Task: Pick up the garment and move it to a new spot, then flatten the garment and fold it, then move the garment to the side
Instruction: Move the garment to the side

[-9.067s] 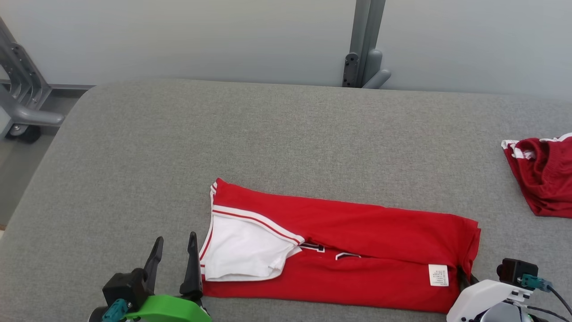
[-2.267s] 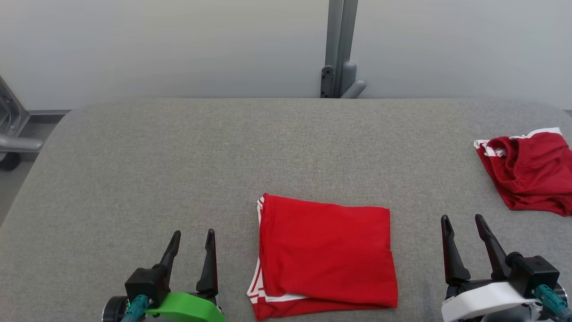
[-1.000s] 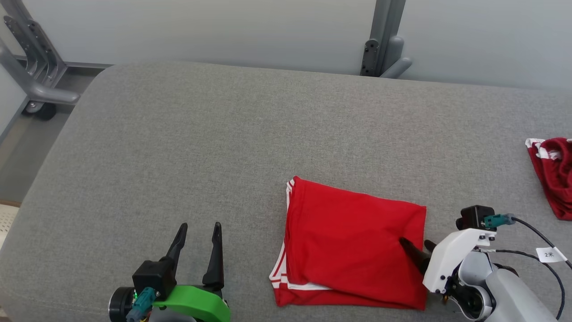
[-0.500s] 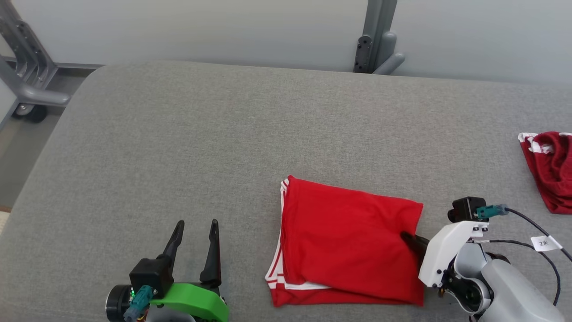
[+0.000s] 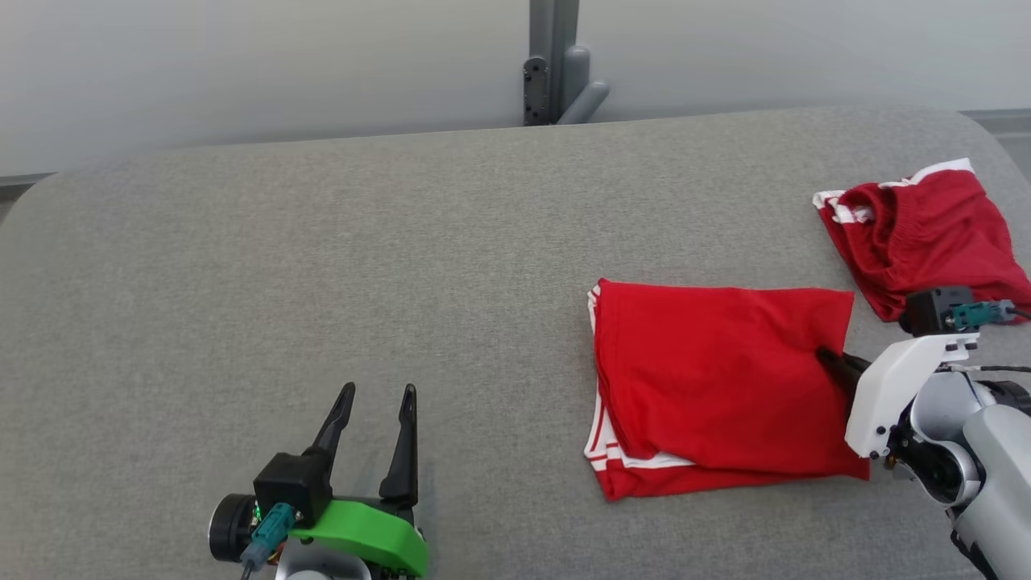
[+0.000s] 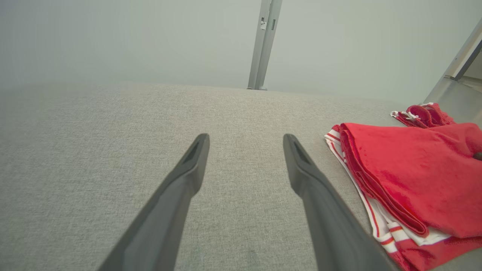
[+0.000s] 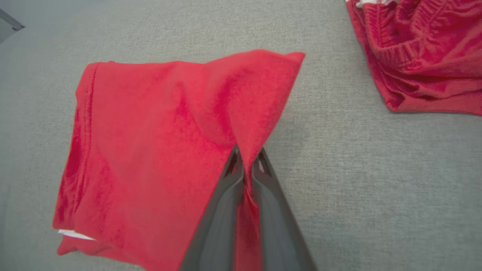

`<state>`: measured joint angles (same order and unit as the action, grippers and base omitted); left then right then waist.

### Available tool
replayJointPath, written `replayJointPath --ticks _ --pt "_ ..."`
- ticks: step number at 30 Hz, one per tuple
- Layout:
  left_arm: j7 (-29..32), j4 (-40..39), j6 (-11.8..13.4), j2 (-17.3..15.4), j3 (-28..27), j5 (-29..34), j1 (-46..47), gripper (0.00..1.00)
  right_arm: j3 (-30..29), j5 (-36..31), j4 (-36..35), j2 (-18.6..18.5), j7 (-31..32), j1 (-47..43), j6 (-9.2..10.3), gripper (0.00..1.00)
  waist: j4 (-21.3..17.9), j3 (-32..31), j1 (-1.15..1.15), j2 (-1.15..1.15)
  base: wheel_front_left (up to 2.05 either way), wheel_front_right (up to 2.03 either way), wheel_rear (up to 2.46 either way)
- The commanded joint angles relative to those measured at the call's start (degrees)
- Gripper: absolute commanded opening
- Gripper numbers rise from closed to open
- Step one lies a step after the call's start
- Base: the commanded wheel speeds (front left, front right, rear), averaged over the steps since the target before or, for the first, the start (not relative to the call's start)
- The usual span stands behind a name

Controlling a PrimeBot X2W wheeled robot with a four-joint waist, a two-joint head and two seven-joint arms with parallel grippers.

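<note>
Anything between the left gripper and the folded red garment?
Only bare grey padded surface lies between the left gripper and the folded red garment, as the head view shows.

Claw (image 7: 246, 156) tight on red garment (image 7: 150, 143)

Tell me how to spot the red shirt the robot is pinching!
Look toward the right side of the big grey table. The shirt lies there folded flat, bright red with white stripes along its left edge, the right pincer shut on its right edge. The red shorts farther right are darker and crumpled.
</note>
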<state>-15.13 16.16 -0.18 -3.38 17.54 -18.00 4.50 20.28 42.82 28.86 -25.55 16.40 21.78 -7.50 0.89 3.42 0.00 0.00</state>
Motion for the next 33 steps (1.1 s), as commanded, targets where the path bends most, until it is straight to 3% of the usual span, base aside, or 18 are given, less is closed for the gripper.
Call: replayJointPath --ticks 1,8,14,33 --pt "0.02 0.06 -0.22 -0.03 0.19 0.46 1.11 1.0 -0.65 -0.53 -0.36 -0.85 0.25 1.01 0.03 0.0 -4.77 1.34 0.0 0.0 0.0 0.0 0.0" --pt "0.02 0.23 -0.46 0.09 0.78 1.06 3.13 1.0 -3.19 -2.82 -1.22 -1.38 0.95 2.78 0.03 0.0 -9.96 3.46 0.0 0.0 0.0 0.0 0.0" --pt "0.03 0.83 -0.74 0.15 1.19 1.46 4.33 1.0 -4.8 -4.59 -1.31 -0.78 1.16 3.69 0.03 0.0 -11.46 4.19 0.0 0.0 0.0 0.0 0.0" --pt "0.02 1.96 -0.98 0.35 1.95 0.18 1.73 1.0 -11.47 -13.6 1.6 1.34 3.0 12.05 0.03 0.0 -3.81 0.06 0.0 0.0 0.0 0.0 0.0"
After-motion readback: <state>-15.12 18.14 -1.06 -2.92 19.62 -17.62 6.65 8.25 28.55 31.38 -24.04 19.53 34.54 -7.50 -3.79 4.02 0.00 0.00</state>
